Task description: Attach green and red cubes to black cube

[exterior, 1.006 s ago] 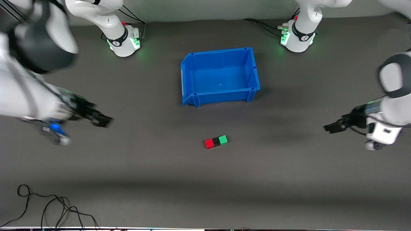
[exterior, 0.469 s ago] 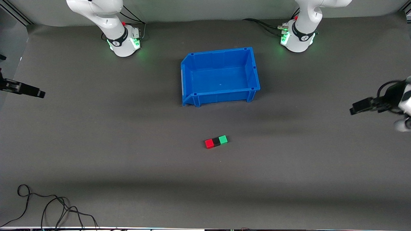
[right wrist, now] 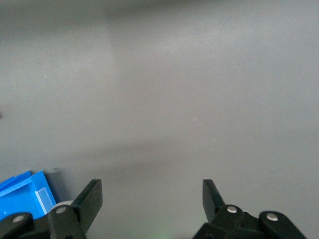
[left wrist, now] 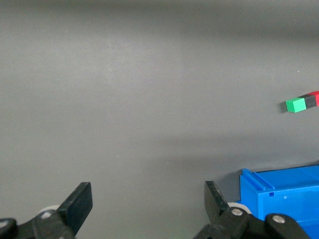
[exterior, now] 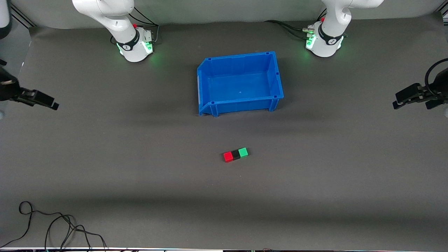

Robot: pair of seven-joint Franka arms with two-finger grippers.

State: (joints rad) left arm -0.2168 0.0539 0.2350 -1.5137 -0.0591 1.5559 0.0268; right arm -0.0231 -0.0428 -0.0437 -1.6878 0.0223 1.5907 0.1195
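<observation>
A bright red cube [exterior: 228,156], a matte black cube [exterior: 236,154] and a bright green cube [exterior: 243,152] are seen on a dark grey table [exterior: 140,168]. A plain blue bin [exterior: 240,103] is shown. Black cables [exterior: 52,227] are seen.

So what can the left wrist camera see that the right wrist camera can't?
Only the left wrist view shows the cubes: the green cube, the black cube joined to it, and a sliver of the red cube, plus the open left gripper. Only the right wrist view shows the open right gripper. Both show the grey table and a corner of the blue bin.
</observation>
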